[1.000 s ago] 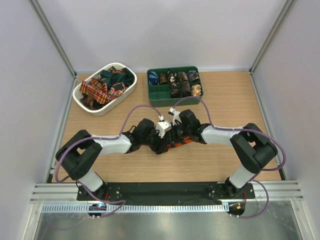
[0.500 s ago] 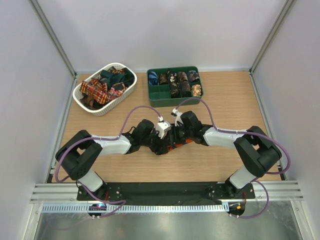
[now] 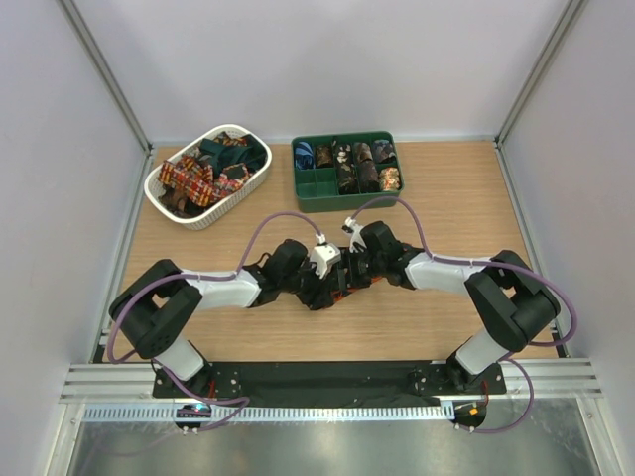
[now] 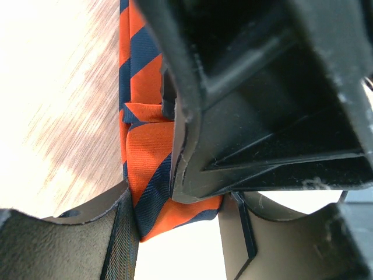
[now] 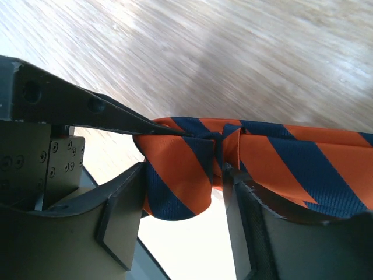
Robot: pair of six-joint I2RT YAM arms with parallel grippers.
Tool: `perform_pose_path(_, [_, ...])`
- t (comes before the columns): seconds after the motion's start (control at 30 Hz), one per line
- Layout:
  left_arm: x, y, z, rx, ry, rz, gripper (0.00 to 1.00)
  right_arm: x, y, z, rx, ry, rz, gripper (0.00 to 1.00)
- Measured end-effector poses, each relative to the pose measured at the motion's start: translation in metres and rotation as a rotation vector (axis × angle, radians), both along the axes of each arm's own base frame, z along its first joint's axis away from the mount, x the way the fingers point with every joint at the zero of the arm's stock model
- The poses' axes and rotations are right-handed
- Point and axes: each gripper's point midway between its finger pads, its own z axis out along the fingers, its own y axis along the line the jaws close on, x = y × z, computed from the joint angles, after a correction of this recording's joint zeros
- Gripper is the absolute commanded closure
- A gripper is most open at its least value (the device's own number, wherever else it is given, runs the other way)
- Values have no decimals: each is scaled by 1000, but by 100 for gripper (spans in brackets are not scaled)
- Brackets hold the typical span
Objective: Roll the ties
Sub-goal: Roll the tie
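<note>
**Wooden table, white-walled cell: one tie mid-roll, many waiting**

Top view: on the wooden table (image 3: 466,198), rolled ties (image 3: 359,164) fill part of the green tray (image 3: 327,204) at upper centre. Loose ties (image 3: 213,171) heap the white basket (image 3: 151,182) at upper left. The left gripper (image 3: 319,288) and right gripper (image 3: 349,276) meet at centre.

Left wrist view: the left fingers pinch the folded end of the orange-striped tie (image 4: 148,146), barely one turn made.

Right wrist view: the right fingers flank that fold. Whether they clamp it, I cannot tell. Most of the job apparently lies ahead.
</note>
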Motion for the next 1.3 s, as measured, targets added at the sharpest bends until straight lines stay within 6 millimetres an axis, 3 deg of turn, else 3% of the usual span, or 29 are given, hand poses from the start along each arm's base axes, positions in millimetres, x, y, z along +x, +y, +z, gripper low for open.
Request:
perform_pose_path(0.47, [-4, 1, -3, 46, -38, -8, 50, -10, -1, -5, -39, 77, 14, 40])
perform_pose_path(0.57, [-4, 2, -4, 53, -40, -8, 50, -10, 1, -6, -37, 85, 16, 45])
perform_pose_path(0.63, [-4, 2, -4, 54, -42, -7, 49, -11, 3, -6, -32, 94, 21, 58])
perform_pose_path(0.7, [-4, 2, -4, 57, -44, -4, 46, -12, 8, -6, -22, 106, 31, 68])
perform_pose_path(0.73, [-3, 2, -4, 59, -46, 0, 39, -13, 10, -6, -18, 108, 36, 71])
perform_pose_path(0.9, [-2, 1, -2, 54, -48, 8, 25, -15, 14, -4, -8, 105, 47, 78])
perform_pose_path(1.3, [-1, 3, -1, 58, -52, 23, 17, -16, 12, 1, 6, 25, 83, 81])
